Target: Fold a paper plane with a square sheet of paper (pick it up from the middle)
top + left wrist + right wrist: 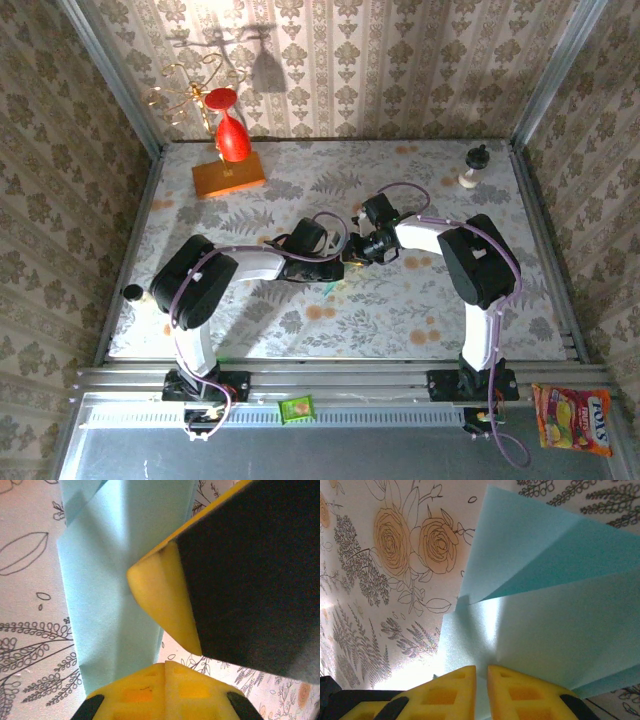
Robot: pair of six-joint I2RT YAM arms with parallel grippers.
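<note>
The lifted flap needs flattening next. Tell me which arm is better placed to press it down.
Right, probably: its jaws sit over the paper right beside the lifted flap. The left jaws, shut, sit at its narrow folded end, better for pinning.

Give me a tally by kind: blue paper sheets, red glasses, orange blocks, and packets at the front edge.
Light-blue folded paper sheet: 1
Red stemmed wine glass: 1
Orange rectangular block: 1
Packets: 2, small green packet, orange candy bag
Total: 5
</note>
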